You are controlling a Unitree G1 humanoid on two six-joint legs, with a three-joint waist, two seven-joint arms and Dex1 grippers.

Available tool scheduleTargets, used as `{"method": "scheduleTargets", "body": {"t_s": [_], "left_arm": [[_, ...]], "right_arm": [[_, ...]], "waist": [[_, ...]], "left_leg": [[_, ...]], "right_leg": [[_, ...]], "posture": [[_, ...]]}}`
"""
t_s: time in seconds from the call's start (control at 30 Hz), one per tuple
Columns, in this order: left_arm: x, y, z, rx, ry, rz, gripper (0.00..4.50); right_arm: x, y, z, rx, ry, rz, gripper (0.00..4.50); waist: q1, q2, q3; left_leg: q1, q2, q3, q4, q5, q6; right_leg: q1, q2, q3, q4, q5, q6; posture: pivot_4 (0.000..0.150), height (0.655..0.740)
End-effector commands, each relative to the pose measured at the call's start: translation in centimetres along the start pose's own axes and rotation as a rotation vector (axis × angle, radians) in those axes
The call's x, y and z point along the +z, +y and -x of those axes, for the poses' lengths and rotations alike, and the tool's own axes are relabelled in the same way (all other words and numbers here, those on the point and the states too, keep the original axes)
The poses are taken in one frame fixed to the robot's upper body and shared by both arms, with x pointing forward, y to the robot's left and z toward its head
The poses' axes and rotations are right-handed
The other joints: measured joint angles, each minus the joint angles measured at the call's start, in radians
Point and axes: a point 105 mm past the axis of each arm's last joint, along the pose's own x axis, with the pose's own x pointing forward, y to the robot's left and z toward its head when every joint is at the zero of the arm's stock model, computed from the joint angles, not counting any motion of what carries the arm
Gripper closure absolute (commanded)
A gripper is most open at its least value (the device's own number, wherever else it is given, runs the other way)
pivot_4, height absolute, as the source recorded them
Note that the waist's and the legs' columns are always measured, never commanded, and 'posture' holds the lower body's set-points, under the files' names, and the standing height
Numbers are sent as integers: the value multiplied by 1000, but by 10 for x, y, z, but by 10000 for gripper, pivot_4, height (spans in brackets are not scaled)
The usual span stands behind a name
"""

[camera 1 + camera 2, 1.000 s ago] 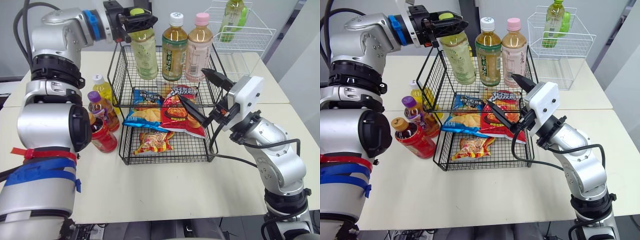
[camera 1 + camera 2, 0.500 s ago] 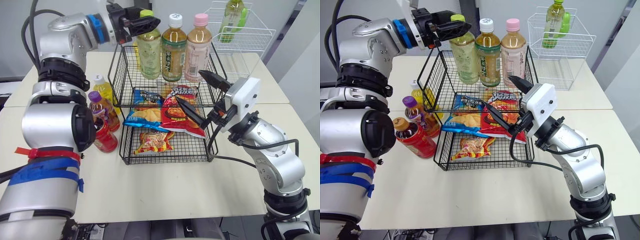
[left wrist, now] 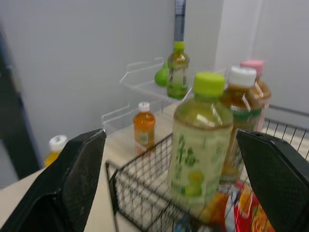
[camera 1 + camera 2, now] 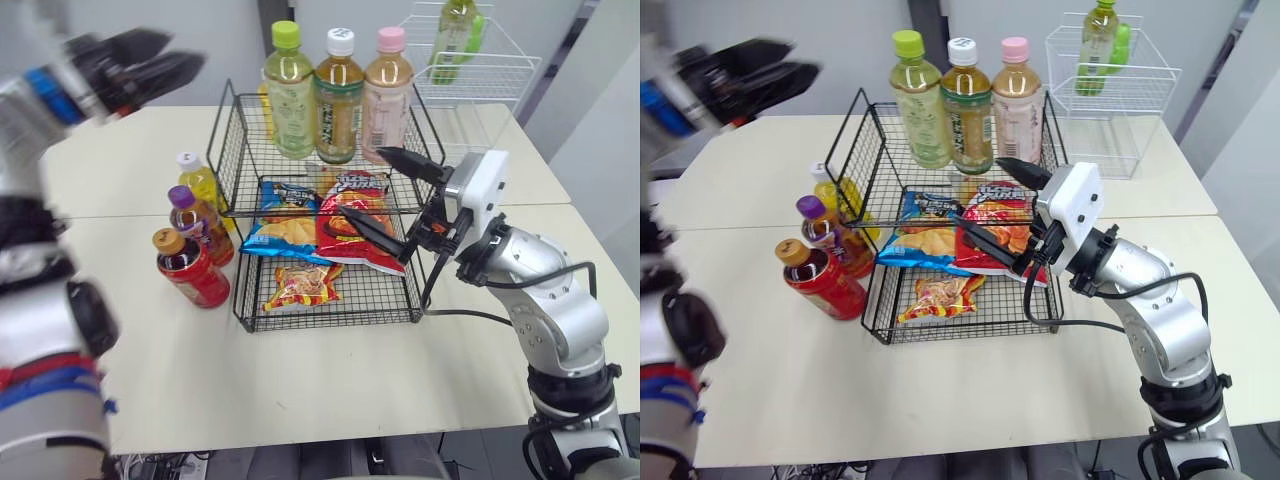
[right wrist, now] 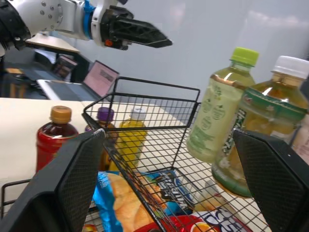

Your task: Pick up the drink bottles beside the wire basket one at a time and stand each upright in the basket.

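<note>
Three drink bottles stand upright, side by side along the back of the top tier of the black wire basket (image 4: 224,150): a green-capped bottle (image 4: 291,95), a white-capped tea bottle (image 4: 338,95) and a pink-capped bottle (image 4: 385,95). Three more wait on the beige table (image 4: 300,380) just beside the basket, on the robot's left: a yellow bottle (image 4: 201,180) at the back, a purple-capped bottle (image 4: 202,222) in the middle and a red bottle (image 4: 192,272) nearest the camera.

The left gripper (image 4: 145,62) hangs high over the table, well apart from the basket and up to its left, its two black fingers spread wide with nothing between them (the left wrist view has the green-capped bottle standing free in the gap). The right gripper (image 4: 1000,205) sits at the basket's right front, also spread wide and empty, one finger near the base of the pink-capped bottle and the other over a red snack bag (image 4: 335,245).

That bag lies beside a blue chip bag (image 4: 280,225) on the lower tier, with a small snack packet (image 4: 305,285) in front of them. Behind the basket a white wire rack (image 4: 480,75) holds a green bottle (image 4: 455,25).
</note>
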Motion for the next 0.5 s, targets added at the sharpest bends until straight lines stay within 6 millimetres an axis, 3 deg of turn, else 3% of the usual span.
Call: {"method": "scheduleTargets", "body": {"t_s": [0.03,0.17,0.33,0.5], "left_arm": [[11,-18,41,44,25,-33,398],[-16,-37,95,168,131,19,398],[-67,-80,156,313,315,75,398],[-96,-121,181,342,430,132,398]], "right_arm": [[10,12,-5,177,-50,-21,0],[7,16,-10,309,-55,-49,0],[3,17,-11,396,-64,-73,0],[-1,24,-12,479,-57,-107,0]], "waist": [[0,0,0],[2,0,0],[15,0,0],[40,-1,-1]], "left_leg": [[1,0,0,0,0,0],[3,1,0,0,0,0],[5,1,2,0,0,0],[7,3,2,0,0,0]], "right_leg": [[0,0,-1,0,0,0],[2,0,-1,0,0,0],[3,0,1,-1,-1,-1],[4,0,0,-2,-2,-1]], "posture": [[1500,7400],[1500,7400],[1500,7400],[1500,7400]]}}
